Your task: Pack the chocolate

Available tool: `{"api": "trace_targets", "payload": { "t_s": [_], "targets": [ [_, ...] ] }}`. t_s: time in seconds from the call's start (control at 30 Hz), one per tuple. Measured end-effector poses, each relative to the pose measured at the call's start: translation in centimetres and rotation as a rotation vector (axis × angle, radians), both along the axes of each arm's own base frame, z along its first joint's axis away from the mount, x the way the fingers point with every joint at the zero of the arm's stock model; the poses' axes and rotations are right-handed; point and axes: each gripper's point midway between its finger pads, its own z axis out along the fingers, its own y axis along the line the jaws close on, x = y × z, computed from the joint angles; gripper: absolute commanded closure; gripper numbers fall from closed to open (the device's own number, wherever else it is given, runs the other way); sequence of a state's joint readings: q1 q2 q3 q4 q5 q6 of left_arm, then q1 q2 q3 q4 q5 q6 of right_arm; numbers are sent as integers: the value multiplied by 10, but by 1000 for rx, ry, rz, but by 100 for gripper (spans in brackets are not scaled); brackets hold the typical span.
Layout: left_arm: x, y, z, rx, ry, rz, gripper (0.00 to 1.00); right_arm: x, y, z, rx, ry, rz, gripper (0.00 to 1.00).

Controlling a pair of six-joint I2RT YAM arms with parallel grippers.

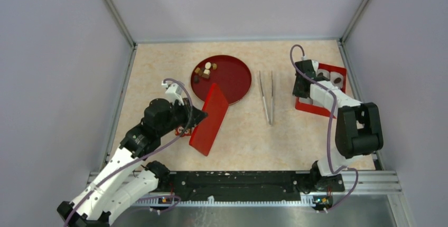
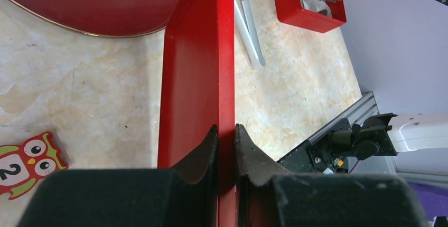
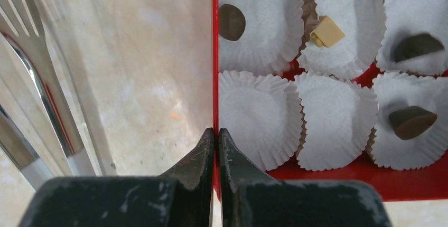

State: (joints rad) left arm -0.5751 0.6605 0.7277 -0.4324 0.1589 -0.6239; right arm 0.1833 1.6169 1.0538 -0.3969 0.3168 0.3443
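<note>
Several chocolate chunks [image 1: 205, 71] lie on the round red plate [image 1: 232, 82]. Others sit in white paper cups [image 3: 256, 116] of the red box [image 1: 323, 110]: a dark one [image 3: 231, 22], a pale tan one [image 3: 327, 31] and two more dark ones [image 3: 414, 46]. My right gripper [image 3: 216, 132] is shut on the box's left wall [image 3: 214, 53]; it shows at the box's near left in the top view [image 1: 302, 91]. My left gripper [image 2: 226, 132] is shut on the edge of the red lid [image 2: 198, 68] and holds it tilted above the table [image 1: 208, 119].
Metal tweezers [image 1: 267, 97] lie between plate and box, and show in the wrist views [image 2: 248, 31] [image 3: 37, 95]. A small red owl packet [image 2: 26, 163] lies by the left gripper. Grey walls enclose the table; a black rail [image 1: 232, 185] runs along the near edge.
</note>
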Motion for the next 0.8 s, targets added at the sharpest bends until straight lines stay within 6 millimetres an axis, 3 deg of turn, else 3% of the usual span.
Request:
{"api": "trace_targets", "payload": {
  "t_s": [0.17, 0.4, 0.5, 0.6, 0.73, 0.8],
  "targets": [
    [4, -3, -4, 8, 12, -1, 100, -35, 10, -1, 24, 24, 0, 100],
    [10, -7, -1, -6, -5, -4, 100, -101, 63, 1, 103, 41, 117, 100],
    [15, -13, 4, -25, -24, -15, 100, -119, 81, -1, 147, 51, 150, 100],
    [22, -23, 4, -42, -19, -37, 100, -133, 96, -4, 196, 63, 173, 78],
    [28, -41, 9, -101, -21, -86, 100, -139, 107, 0, 240, 57, 186, 35],
    [29, -50, 16, -142, -31, -121, 100, -139, 105, 9, 244, 29, 186, 29]
  ]
}}
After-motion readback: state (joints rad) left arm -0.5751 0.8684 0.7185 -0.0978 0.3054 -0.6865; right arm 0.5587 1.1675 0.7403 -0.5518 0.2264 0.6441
